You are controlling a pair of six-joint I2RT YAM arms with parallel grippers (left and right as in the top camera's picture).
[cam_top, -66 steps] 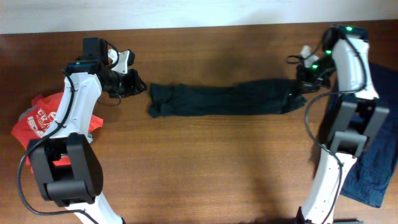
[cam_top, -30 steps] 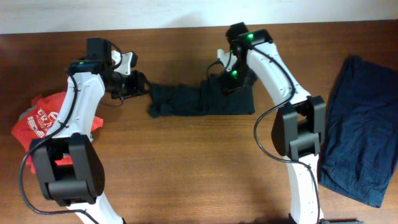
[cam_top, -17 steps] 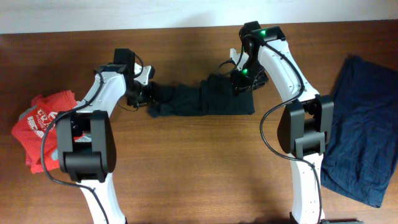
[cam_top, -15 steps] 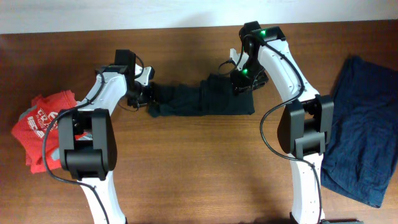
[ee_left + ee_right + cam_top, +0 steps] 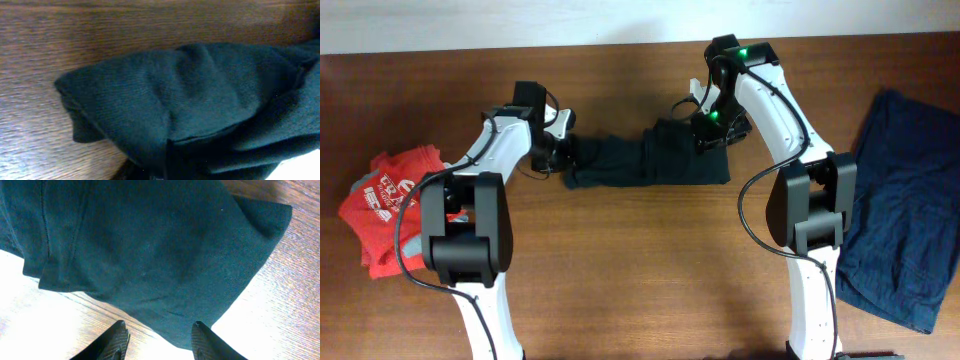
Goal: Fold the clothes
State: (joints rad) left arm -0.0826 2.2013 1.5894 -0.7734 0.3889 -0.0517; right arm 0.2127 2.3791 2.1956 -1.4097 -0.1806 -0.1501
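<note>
1. Dark shirt: lies as a long band across the far middle of the tabletop. Its right end is doubled over the middle, so a first fold appears made.
2. Right hand: poised over the doubled right end, fingers part open with nothing between them, probably to leave the fold undisturbed.
3. Left hand: at the shirt's left end, so close that cloth fills much of its wrist view. It most likely grips the cloth. It is likely placed to bring this end over.
4. Red tee, at the left edge, and navy garment, at the right edge: set apart, not yet folded.
</note>
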